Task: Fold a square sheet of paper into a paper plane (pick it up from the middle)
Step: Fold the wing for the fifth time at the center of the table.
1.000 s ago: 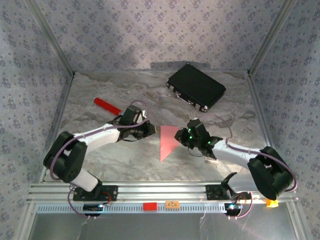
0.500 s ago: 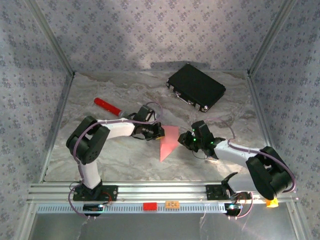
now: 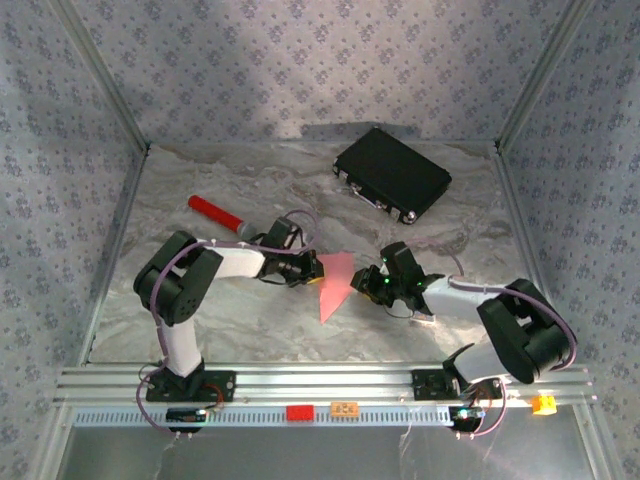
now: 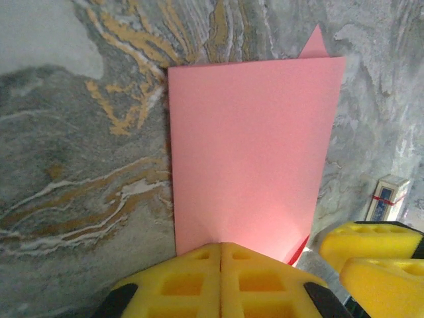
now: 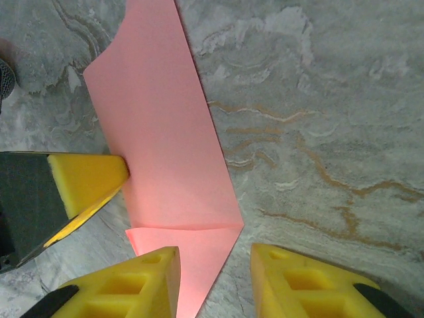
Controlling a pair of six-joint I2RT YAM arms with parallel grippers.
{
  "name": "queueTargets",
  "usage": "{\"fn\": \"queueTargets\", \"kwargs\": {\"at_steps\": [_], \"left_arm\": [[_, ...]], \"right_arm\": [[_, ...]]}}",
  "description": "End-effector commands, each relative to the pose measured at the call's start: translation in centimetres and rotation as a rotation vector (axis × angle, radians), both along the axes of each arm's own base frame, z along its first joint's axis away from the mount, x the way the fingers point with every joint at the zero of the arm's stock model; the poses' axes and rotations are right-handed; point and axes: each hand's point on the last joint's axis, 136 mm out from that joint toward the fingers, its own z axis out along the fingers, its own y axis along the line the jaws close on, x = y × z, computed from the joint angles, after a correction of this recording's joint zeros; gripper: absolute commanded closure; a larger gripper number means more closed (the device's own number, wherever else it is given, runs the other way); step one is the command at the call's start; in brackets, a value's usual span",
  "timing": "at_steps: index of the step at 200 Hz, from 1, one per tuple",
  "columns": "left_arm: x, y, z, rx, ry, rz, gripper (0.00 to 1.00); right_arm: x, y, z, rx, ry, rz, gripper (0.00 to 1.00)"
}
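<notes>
**As the right claw lets go, the left takes over the fold**

While the right gripper has spread its yellow foam pads, so that in its own wrist view a corner of the paper lies loose between them with neither pad on it, the left gripper has swung in from just beside the sheet. It now has its pads closed together against the sheet's left edge. The left wrist view shows the paper smooth where those pads meet it. Whether a sliver is actually nipped between them I cannot tell.

The square sheet of thin salmon-pink paper lies flat between the two claws, near the middle of the marbled grey desk. It is already folded over on itself, with a narrow point aimed at the near edge. It has barely shifted over the last second. I judge this a handover: the left claw holds the fold while the right frees itself for the next crease. The dart is far from finished.

Further out, a red cylinder with a grey cap lies toward the left edge, behind the left arm. A small printed card sits just beyond the paper.

One container is present, a black rectangular hard case with metal latches. It sits toward the far right corner with its lid shut, so its contents are hidden.
</notes>
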Motion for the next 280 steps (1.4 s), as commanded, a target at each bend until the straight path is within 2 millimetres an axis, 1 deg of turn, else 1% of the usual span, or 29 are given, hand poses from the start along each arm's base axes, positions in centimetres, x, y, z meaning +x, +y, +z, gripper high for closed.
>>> {"fn": "queueTargets", "kwargs": {"at_steps": [1, 28, 71, 87, 123, 153, 172, 192, 216, 251, 280], "left_arm": [[-0.9, 1.0, -2.3, 0.037, 0.044, 0.015, 0.94], [-1.0, 1.2, -2.6, 0.042, 0.046, 0.021, 0.94], [-0.9, 1.2, -2.5, 0.04, 0.041, 0.022, 0.95], [-1.0, 1.2, -2.5, 0.041, 0.04, 0.021, 0.95], [-1.0, 1.3, -2.6, 0.044, 0.04, 0.024, 0.96], [-1.0, 1.3, -2.7, 0.044, 0.04, 0.025, 0.96], [-1.0, 1.4, -2.7, 0.046, 0.041, 0.027, 0.96], [-1.0, 1.3, -2.7, 0.046, 0.041, 0.024, 0.96], [-0.9, 1.4, -2.7, 0.051, 0.04, 0.022, 0.97], [-1.0, 1.3, -2.8, 0.05, 0.044, 0.022, 0.97], [-0.9, 1.3, -2.8, 0.05, 0.042, 0.023, 0.97]], "right_arm": [[0.2, 0.3, 0.2, 0.027, -0.001, 0.008, 0.63], [0.5, 0.2, 0.0, 0.031, 0.006, 0.001, 0.62], [0.7, 0.5, -0.4, 0.049, 0.017, -0.002, 0.62], [0.8, 0.8, -0.2, 0.065, 0.01, 0.007, 0.63], [0.9, 0.8, -0.3, 0.066, 0.012, 0.004, 0.63], [1.1, 1.2, 0.0, 0.084, -0.002, 0.011, 0.63], [1.4, 0.6, 0.3, 0.064, -0.018, 0.0, 0.63], [1.9, -0.2, 0.4, -0.005, -0.03, 0.009, 0.62], [2.7, -0.3, 0.5, -0.035, -0.035, 0.025, 0.62], [3.5, 0.2, 0.0, -0.028, -0.02, 0.04, 0.62], [3.4, 0.6, -0.9, -0.029, 0.01, 0.055, 0.62]]}}
